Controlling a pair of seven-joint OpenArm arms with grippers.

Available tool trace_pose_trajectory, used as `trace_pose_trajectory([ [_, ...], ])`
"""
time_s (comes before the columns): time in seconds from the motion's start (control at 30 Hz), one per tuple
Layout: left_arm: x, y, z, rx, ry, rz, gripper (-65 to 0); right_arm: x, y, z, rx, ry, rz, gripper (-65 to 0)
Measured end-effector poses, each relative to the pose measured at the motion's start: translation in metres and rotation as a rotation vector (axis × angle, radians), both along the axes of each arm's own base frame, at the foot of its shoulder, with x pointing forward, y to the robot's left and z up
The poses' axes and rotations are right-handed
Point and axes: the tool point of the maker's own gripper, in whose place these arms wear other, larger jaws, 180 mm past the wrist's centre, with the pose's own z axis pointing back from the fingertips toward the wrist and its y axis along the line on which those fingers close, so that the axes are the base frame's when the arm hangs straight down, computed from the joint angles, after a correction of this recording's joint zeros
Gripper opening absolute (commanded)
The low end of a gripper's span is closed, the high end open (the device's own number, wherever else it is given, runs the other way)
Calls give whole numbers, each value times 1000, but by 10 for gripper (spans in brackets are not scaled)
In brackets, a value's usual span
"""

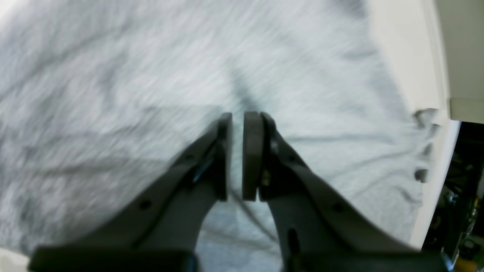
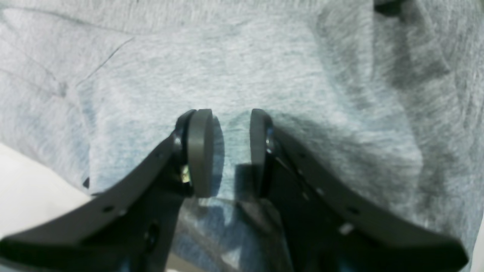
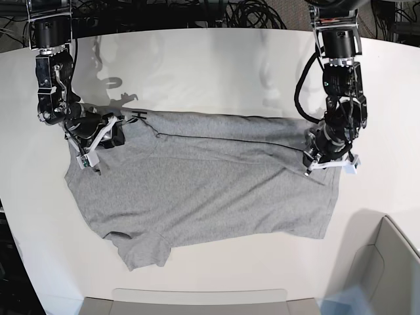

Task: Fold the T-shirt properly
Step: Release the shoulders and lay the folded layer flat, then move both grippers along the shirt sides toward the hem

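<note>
The white table (image 3: 216,59) carries the heather-grey T-shirt (image 3: 210,190) spread across its middle, a black "H" (image 3: 136,115) showing at its far edge, the left gripper (image 1: 237,156) closed but empty and the right gripper (image 2: 227,151) clenched on its cloth.

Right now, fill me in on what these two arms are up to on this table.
A two-armed robot is working on a grey T-shirt spread across the white table, partly folded along its far edge. The right gripper is down on the cloth at the sleeve end, jaws a little apart with fabric between them. The left gripper sits over the opposite end near the table's edge, jaws almost together; it pinches no cloth. The fold is not finished.
</note>
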Motion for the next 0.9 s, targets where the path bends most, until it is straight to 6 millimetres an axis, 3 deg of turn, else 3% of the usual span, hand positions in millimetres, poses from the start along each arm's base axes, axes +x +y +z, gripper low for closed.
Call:
trace_pose_trajectory([
  [0.1,5,17,2,50,-43,72,-582,-5,1,-2,12,-3,-3,-486],
  [0.17,9,18,-3,43,-44,102,-581,-9,-1,-4,14,8,-4,-486],
  [0.33,1,11,-38,-8,28,101,-581,-11,-2,-4,15,6,-2,-486],
  [0.43,-35,13,-62,-10,100,89,-582,-20,-10,-5,12,20,6,-486],
  [0.53,-71,13,-70,-17,125,38,-582,-32,-26,-3,-18,25,-7,-486],
  [0.67,-119,14,-74,11,136,19,-582,-52,-44,4,-70,36,-30,-486],
  [0.9,-181,9,-69,56,167,-18,-582,-103,-41,1,-100,75,4,-486],
])
